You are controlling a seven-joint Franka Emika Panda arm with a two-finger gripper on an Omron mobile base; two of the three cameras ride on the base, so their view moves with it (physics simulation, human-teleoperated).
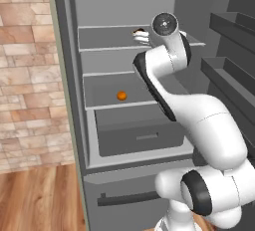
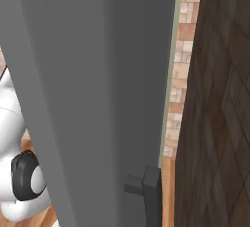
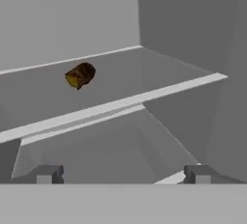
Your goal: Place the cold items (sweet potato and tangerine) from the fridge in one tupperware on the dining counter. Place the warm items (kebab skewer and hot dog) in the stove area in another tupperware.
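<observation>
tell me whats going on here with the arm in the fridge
The white arm is reaching into the open fridge with its tool open and empty. In the hand view the sweet potato lies on the upper shelf ahead of the fingertips, apart from them, so it looks like the likely target. The tangerine sits on the shelf below, above the grey drawer. Nothing has been picked up yet.
</observation>
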